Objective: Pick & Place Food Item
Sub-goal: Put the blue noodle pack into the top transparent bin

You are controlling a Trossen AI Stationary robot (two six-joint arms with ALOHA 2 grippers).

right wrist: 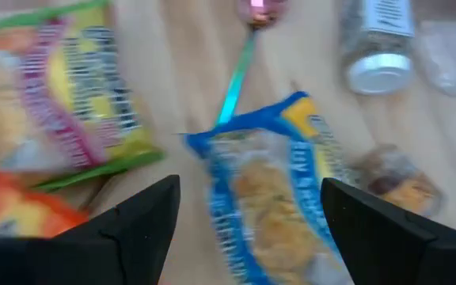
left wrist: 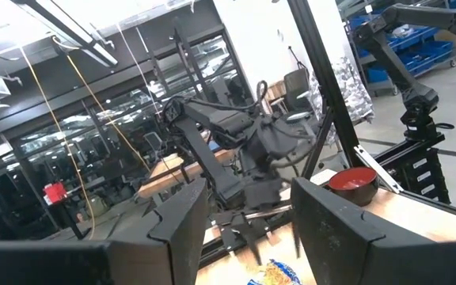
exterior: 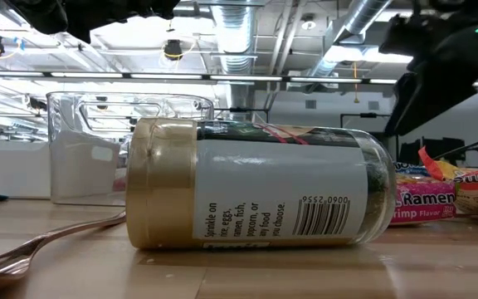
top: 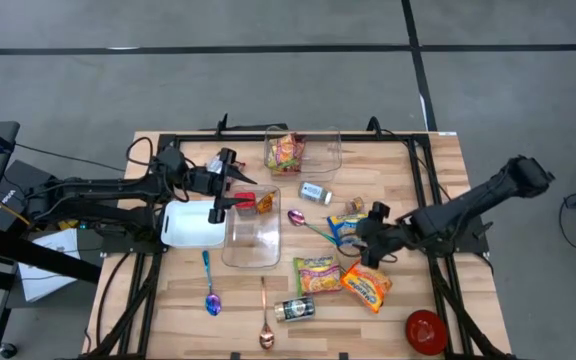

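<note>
R claw (right wrist: 244,229): fingers apart, you hung it over blue crinkly plastic noodle packet (right wrist: 271,198) on wooden desk (top: 408,320), prob. lining up a grab.
L claw (top: 226,192): part-open, empty, above clear plastic tub (top: 252,240), waiting.

Blue ramen pkt (right wrist: 271,198) flat on table, beside green pkt (right wrist: 70,87).
</note>
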